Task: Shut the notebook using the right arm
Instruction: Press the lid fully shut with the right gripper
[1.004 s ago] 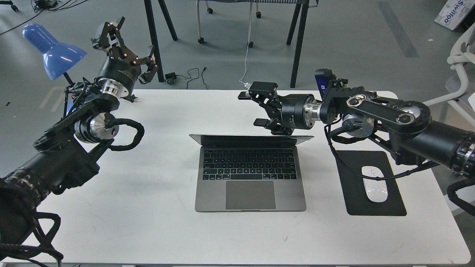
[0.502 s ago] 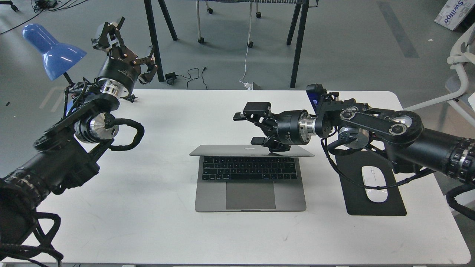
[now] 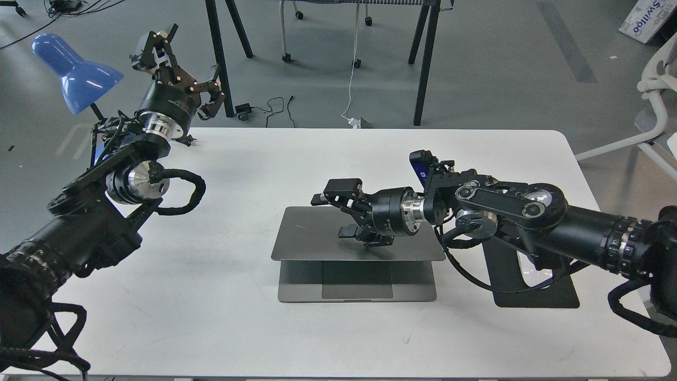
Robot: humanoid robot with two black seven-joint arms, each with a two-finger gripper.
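Note:
The space-grey notebook (image 3: 317, 233) lies in the middle of the white table (image 3: 211, 317). Its lid is tilted far down over the base, and only the trackpad (image 3: 357, 279) and front strip still show below it. My right gripper (image 3: 338, 214) is open and empty, fingers spread, and rests on the back of the lid near its middle. The right arm (image 3: 529, 222) reaches in from the right, low over the table. My left gripper (image 3: 174, 58) is open and empty, held high at the far left beside the blue lamp (image 3: 76, 69).
A black mouse pad (image 3: 534, 296) lies right of the notebook, mostly covered by my right arm; the white mouse is partly hidden. Table legs, chair wheels and cables (image 3: 275, 108) are on the floor beyond the far edge. A white chair (image 3: 656, 106) stands at the right.
My right gripper has moved forward and down, pushing the lid from nearly upright to low over the keyboard, which is now covered. The left arm has not moved.

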